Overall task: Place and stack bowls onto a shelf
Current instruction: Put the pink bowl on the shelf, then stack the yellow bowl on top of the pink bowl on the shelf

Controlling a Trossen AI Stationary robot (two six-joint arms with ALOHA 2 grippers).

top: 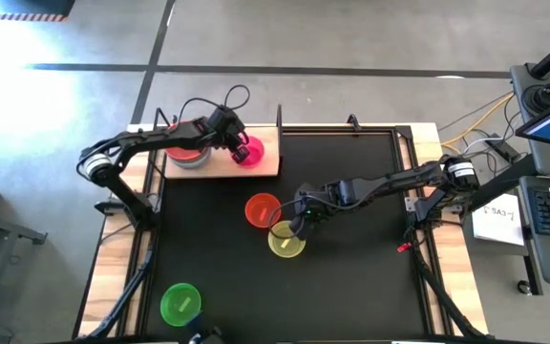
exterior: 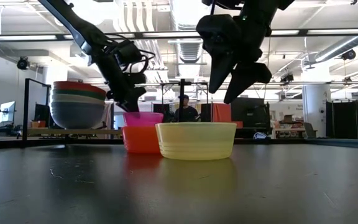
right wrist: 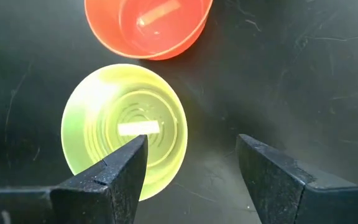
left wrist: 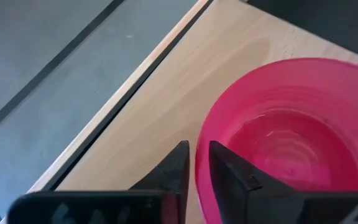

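Note:
A magenta bowl is on the light wooden shelf at the table's far left, beside a stack of bowls with a red one on top. My left gripper is shut on the magenta bowl. A yellow bowl and an orange bowl stand on the black mat mid-table, touching or nearly so. My right gripper is open and empty above the yellow bowl's right part, one finger over the bowl and one over the mat. A green bowl stands at the near left. My left gripper pinches the magenta bowl's rim on its left side, one finger inside the bowl and one outside. The fingers come from above, slanting down from the table's left. The bowl is upright over the shelf board; whether its base rests there is hidden.
The shelf's thin black uprights stand at its left and right ends. The black mat has free room on the right and near side. Cables and a keyboard lie beyond the table's right edge. A person shows far back in the room.

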